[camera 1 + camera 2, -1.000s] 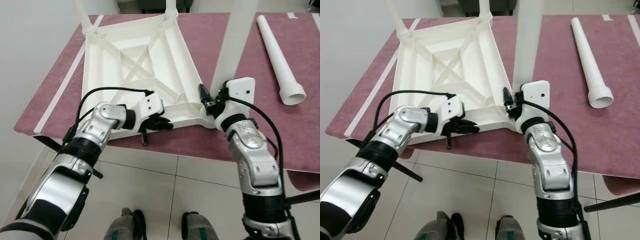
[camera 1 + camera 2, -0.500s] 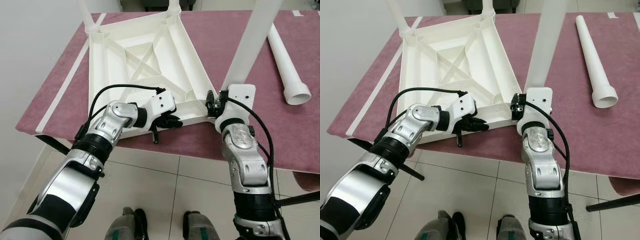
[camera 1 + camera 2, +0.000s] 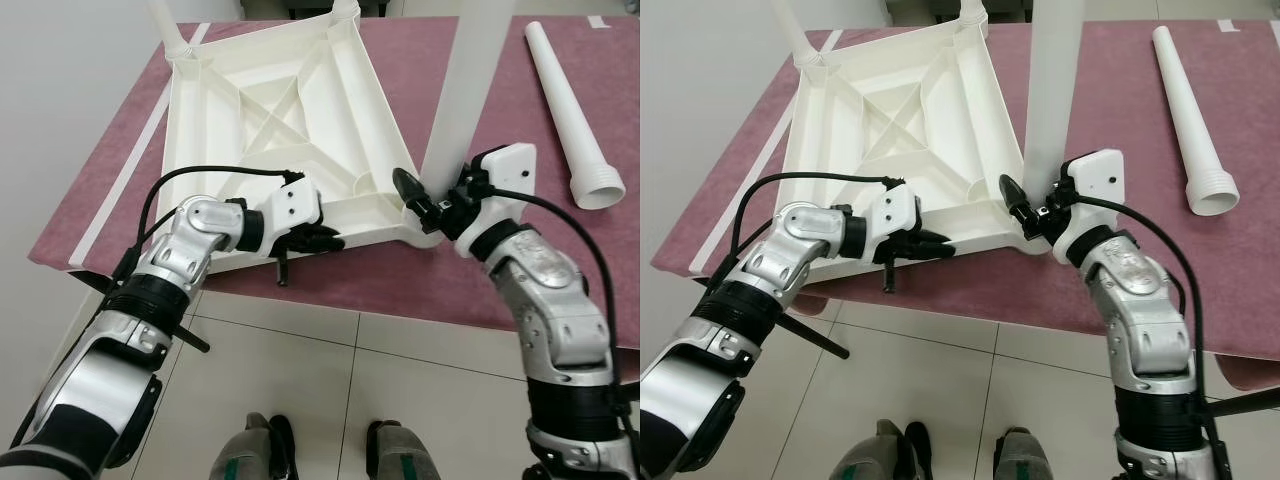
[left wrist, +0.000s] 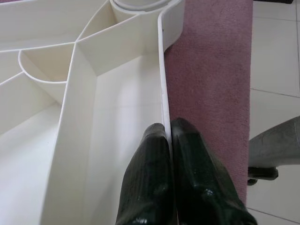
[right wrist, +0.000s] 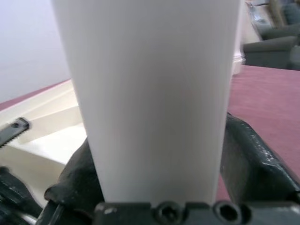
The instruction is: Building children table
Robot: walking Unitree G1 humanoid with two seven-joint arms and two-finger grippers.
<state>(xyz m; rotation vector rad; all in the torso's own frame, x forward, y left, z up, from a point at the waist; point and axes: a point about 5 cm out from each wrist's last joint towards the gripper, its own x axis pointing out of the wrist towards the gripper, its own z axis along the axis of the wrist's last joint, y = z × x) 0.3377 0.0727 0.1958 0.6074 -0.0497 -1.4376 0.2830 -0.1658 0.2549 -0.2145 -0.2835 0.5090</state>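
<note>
- the desk (image 3: 120,170), under a dark red cover, carries all the parts.
- the children's tabletop (image 3: 270,110) lies upside down on it, ribbed underside up, its near edge close to the desk's front edge. two legs already stand in its far corners.
- a third leg (image 3: 465,90) stands in the near right corner socket, roughly upright.
- a spare leg (image 3: 565,105) lies loose on the cover, well apart to the right.
- the right gripper (image 3: 430,205) has its jaws spread around the base of the third leg, seemingly gripping it.
- the left gripper (image 4: 171,140) has its jaws closed on the tabletop's near rim, pinning it.
- step in hand, as i judge it: seating the third leg. next calls for pressing or twisting it fully home while the left keeps the top from sliding, then fetching the spare leg.
</note>
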